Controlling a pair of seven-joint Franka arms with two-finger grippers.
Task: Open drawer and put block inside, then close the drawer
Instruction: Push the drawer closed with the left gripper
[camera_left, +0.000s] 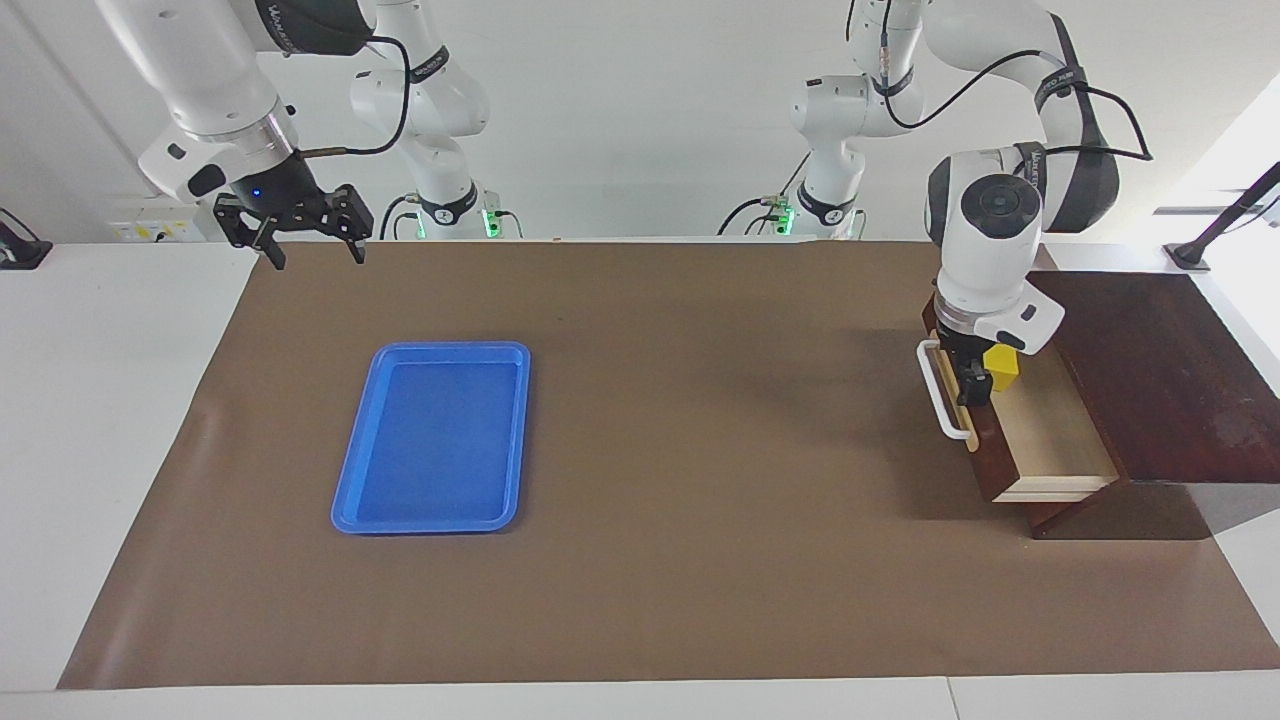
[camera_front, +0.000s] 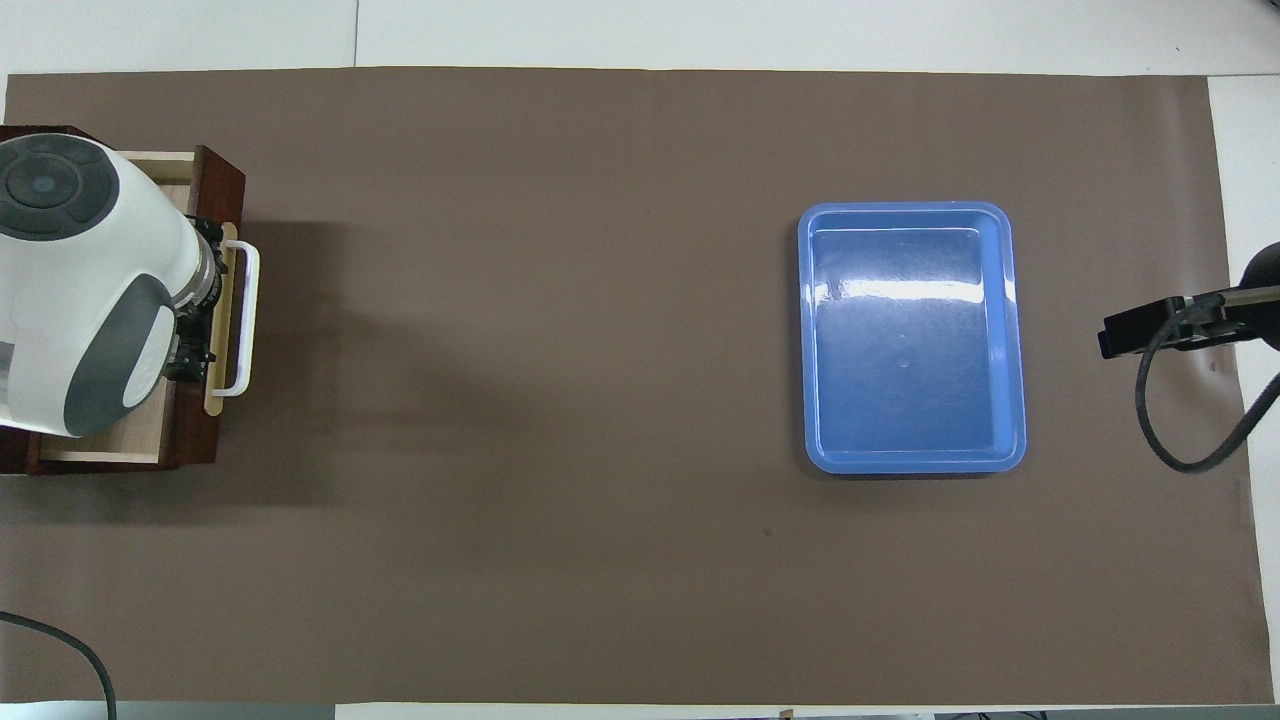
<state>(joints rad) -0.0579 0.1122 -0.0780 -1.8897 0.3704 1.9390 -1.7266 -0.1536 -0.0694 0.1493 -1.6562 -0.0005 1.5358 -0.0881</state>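
Closing stage: block (camera_left: 1001, 368) lies in the open drawer (camera_left: 1040, 440), right of frame.
Left gripper (camera_left: 968, 388) at the handle (camera_left: 943, 392), fingers unreadable, should push squarely; right gripper (camera_left: 305, 232) waits open, upper left.

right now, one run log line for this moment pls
drawer: open | block: over drawer interior, at left gripper | right gripper: open, waiting above table edge | blue tray: empty
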